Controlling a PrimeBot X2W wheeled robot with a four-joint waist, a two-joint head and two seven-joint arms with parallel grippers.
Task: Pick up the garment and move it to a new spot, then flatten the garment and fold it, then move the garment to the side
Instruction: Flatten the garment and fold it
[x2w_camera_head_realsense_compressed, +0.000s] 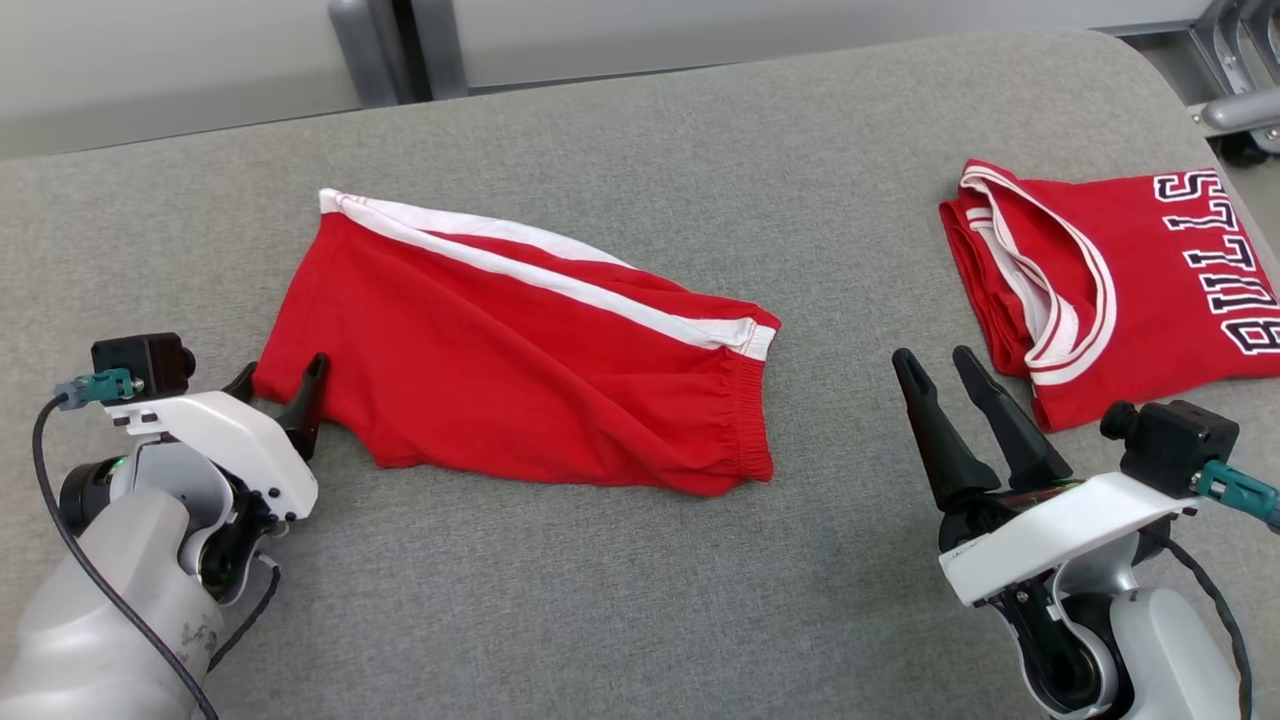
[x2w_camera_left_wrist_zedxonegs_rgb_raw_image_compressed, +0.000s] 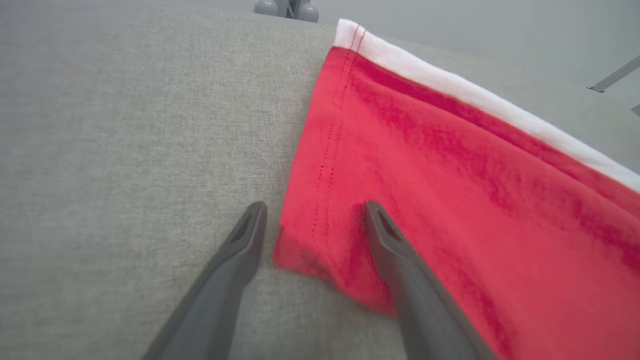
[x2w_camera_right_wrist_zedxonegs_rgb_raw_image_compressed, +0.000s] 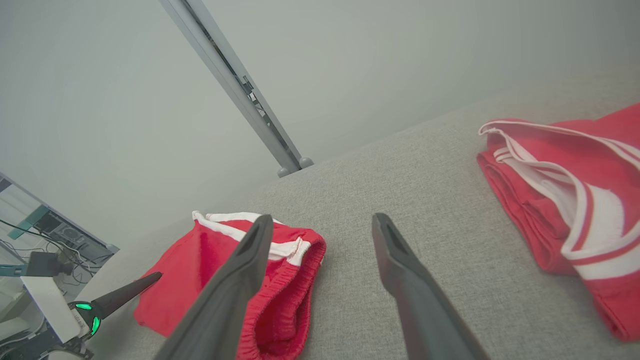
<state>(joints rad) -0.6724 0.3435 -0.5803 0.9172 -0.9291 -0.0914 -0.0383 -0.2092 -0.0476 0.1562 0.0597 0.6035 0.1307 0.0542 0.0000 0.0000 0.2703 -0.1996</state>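
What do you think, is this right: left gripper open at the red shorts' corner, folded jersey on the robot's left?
Wrong side: the head view shows the folded jersey on the robot's right. The left gripper is indeed open at the corner of the red shorts.

Ends each arm in a hand of two long, tapered, matt black fingers (x2w_camera_head_realsense_compressed: 935, 430): left hand (x2w_camera_head_realsense_compressed: 282, 368), right hand (x2w_camera_head_realsense_compressed: 932, 355). Wears glossy white plastic wrist shells (x2w_camera_head_realsense_compressed: 215, 440) over black joints. Carries a black cube camera (x2w_camera_head_realsense_compressed: 145, 362), teal plug (x2w_camera_head_realsense_compressed: 100, 385) and black cable (x2w_camera_head_realsense_compressed: 36, 450) per wrist. Shows pale grey forearms (x2w_camera_head_realsense_compressed: 60, 650) and a green light (x2w_camera_right_wrist_zedxonegs_rgb_raw_image_compressed: 84, 306) on the left wrist.
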